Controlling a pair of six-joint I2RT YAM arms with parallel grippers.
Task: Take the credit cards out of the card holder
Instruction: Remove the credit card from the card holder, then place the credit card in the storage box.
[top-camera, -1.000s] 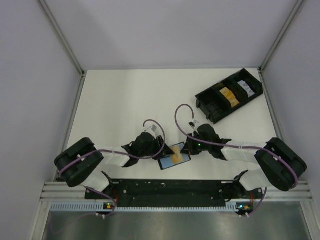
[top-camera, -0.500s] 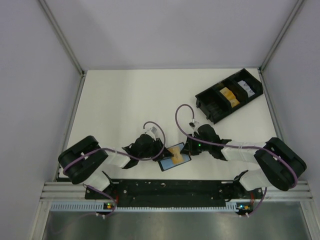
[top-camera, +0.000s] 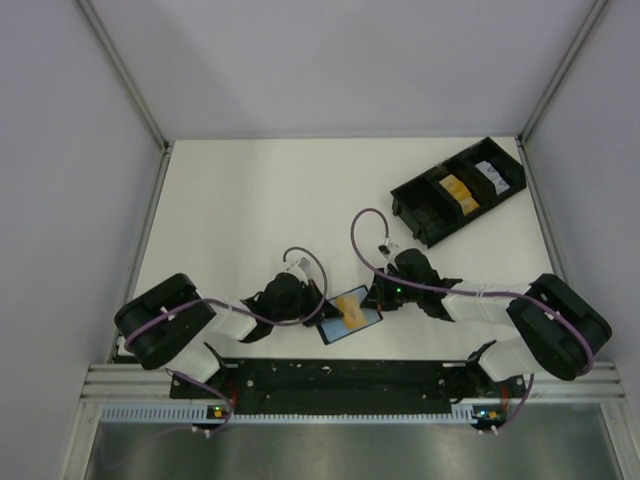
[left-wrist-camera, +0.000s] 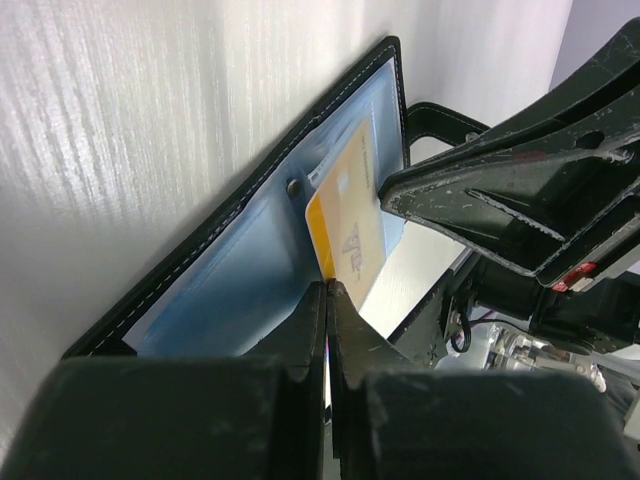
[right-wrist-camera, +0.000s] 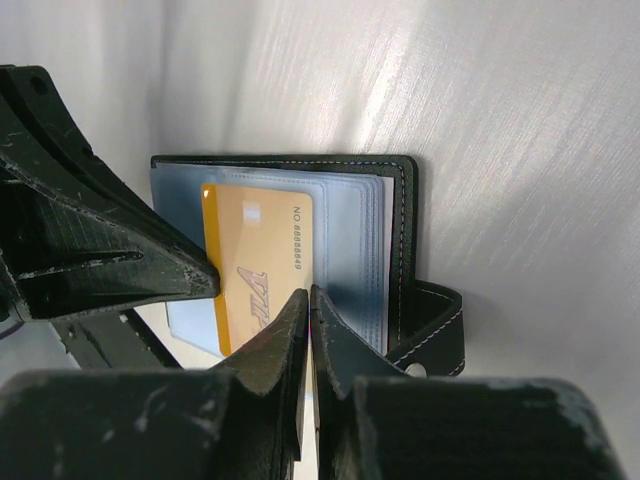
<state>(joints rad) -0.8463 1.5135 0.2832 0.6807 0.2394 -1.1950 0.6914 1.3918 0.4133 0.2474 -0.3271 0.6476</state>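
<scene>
Near the table's (top-camera: 250, 210) front edge at left, the left arm is lying low and bending rightward. The left gripper (left-wrist-camera: 327, 292) is resting with its fingers pressed together at a corner of the credit card (right-wrist-camera: 255, 250); whether that corner is caught between them cannot be told. Just right of it, the card holder (right-wrist-camera: 350, 230) is lying open and flat, its blue-grey sleeves facing up and the orange-yellow card sticking partway out of one sleeve. A black snap tab (right-wrist-camera: 432, 318) is projecting from the holder's edge. From the right, the right arm is stretching leftward, and the right gripper (right-wrist-camera: 307, 295) is sitting with its tips closed at the card's other edge. Purple cables (top-camera: 360, 225) are looping above both wrists. At far right, a long black compartmented tray (top-camera: 405, 200) is standing well apart. The card is showing "No", a row of digits too small to read surely, and a slanted logo.
</scene>
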